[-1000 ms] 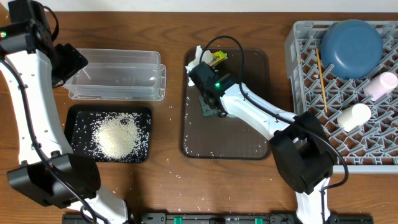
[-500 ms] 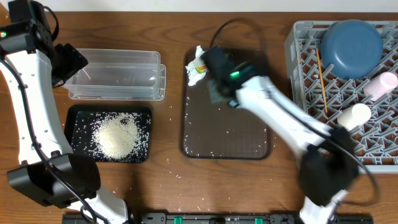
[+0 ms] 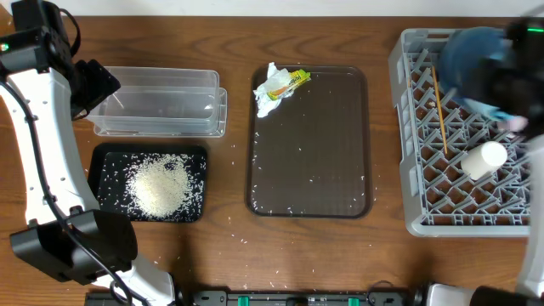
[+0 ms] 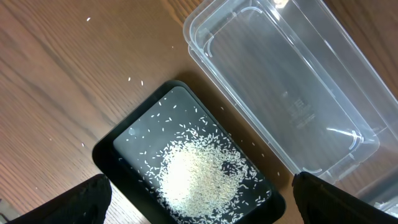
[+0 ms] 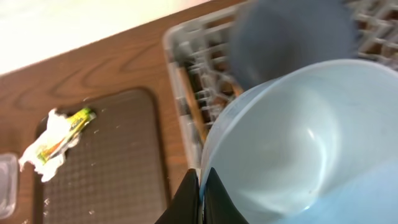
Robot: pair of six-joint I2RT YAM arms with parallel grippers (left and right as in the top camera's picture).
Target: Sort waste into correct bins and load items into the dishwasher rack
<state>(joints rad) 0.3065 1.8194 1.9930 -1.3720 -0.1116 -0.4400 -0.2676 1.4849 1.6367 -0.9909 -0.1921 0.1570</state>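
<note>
We've swung the right gripper [image 5: 200,193] off the brown tray [image 3: 323,144] and over the dishwasher rack [image 3: 408,195] at the counter's right edge, clamped on the light-blue bowl [image 5: 292,143] by its rim, ready to load. Our left gripper [image 4: 199,205] hangs spread wide above the black tray [image 4: 134,152]; tissue [image 3: 269,95] and wrapper [image 3: 291,82] still await sorting.

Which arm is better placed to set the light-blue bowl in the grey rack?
Right. The right gripper pinches the light-blue bowl over the rack; the left gripper hangs open by the clear tub, across the table.
</note>
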